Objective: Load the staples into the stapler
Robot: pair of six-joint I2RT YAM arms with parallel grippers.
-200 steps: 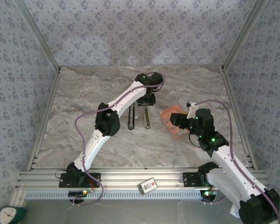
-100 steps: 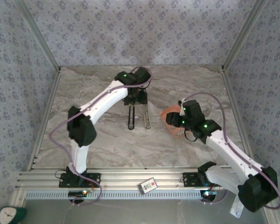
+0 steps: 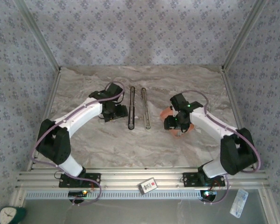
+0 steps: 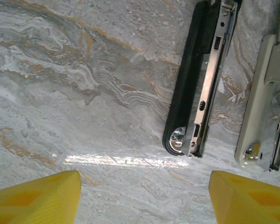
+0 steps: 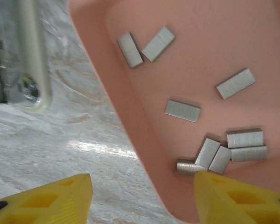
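Marble-patterned table (image 3: 107, 144) carries two staplers (image 3: 131, 108) opened flat. One black and one cream, they (image 4: 260, 112) lie side by side as two parallel bars. Both are now bare along their whole length, where half a second ago the left arm covered their far ends. That arm has pulled back from 12 o'clock of the staplers to their 9 o'clock side. The left gripper (image 4: 142, 198) hovers there above the tabletop, yellow fingers spread wide with nothing between them. In its wrist view the rounded ends of both bars sit toward 4 o'clock.

At 3 o'clock of the staplers lies the pink tray (image 5: 123, 121), where it was before, holding the staples (image 5: 183, 110) as several short loose strips. The right gripper (image 5: 142, 196) remains over it, though the arm's elbow has swung in closer at 4 o'clock. Its jaws stand wide apart — one finger over marble, the other over the tray floor, the tray's rim between them — closed on nothing.
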